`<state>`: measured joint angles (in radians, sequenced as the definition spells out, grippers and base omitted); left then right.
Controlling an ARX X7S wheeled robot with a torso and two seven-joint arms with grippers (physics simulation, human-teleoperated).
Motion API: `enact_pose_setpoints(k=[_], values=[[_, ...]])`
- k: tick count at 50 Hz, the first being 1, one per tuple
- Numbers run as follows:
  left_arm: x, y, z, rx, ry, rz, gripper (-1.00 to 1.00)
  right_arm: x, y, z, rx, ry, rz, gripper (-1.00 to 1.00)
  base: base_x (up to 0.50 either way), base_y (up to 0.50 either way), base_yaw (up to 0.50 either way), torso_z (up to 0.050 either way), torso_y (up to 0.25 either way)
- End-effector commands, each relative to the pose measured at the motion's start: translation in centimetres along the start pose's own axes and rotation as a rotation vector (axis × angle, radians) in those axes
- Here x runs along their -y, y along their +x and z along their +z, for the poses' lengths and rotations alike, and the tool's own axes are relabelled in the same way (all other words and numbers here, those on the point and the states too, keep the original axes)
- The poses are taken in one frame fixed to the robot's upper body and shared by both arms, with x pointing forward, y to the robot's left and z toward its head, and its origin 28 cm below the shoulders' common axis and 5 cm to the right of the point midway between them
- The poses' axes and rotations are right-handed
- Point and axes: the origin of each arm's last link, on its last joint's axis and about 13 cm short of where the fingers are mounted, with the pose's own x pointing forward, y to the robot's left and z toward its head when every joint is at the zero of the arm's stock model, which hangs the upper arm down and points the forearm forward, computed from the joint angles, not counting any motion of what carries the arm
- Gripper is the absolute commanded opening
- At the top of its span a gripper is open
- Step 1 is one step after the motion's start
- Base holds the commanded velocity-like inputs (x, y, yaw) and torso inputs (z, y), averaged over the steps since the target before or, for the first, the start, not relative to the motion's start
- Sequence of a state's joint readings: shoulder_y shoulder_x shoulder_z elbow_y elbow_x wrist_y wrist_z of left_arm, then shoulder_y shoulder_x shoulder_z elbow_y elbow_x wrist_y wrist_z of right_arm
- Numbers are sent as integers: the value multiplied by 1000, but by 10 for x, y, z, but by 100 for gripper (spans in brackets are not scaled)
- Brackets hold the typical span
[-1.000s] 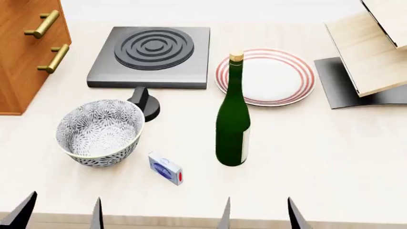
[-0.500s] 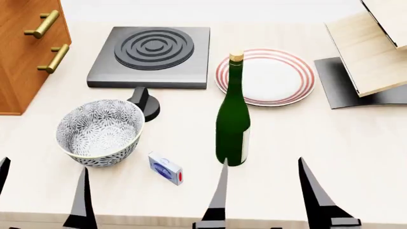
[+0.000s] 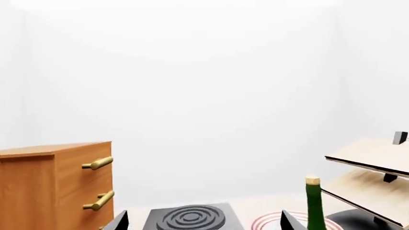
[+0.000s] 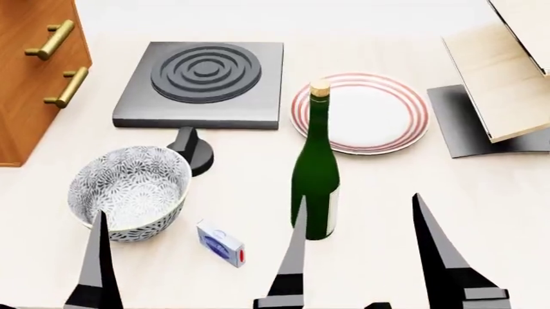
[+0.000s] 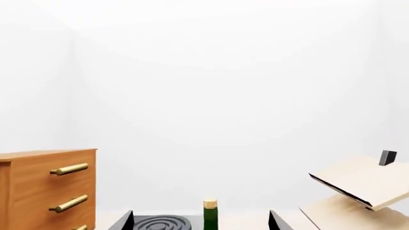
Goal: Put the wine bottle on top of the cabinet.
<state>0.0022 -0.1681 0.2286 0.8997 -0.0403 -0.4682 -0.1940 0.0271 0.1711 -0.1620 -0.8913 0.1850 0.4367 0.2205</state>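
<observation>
I see the wine bottle (image 4: 315, 177) upright on the table (image 4: 481, 212), frame center, just below the striped plate (image 4: 361, 112). My right gripper (image 4: 361, 257) is spread wide at bottom, fingers still well short of the bottle, not touching. Left gripper (image 3: 201, 223) also spread, lower left by the bowl (image 4: 131, 192). Cabinet (image 4: 30, 71) sits upper left, w/ hob (image 4: 202, 80) beside it.
</observation>
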Motion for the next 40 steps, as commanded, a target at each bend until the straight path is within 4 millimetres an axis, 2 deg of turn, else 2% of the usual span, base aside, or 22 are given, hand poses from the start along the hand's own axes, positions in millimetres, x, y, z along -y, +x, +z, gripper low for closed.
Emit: enact_pose_setpoints(k=[1, 32, 40], values=[[0, 1, 2, 8, 2, -2, 100, 0, 1, 3, 14, 0, 7, 100, 500, 0, 0, 0, 0], [0, -1, 9, 15, 6, -5, 100, 2, 1, 0, -13, 3, -22, 100, 500, 0, 0, 0, 0], [0, 0, 9, 9, 5, -4, 100, 2, 1, 0, 3, 7, -26, 100, 27, 0, 0, 0, 2]])
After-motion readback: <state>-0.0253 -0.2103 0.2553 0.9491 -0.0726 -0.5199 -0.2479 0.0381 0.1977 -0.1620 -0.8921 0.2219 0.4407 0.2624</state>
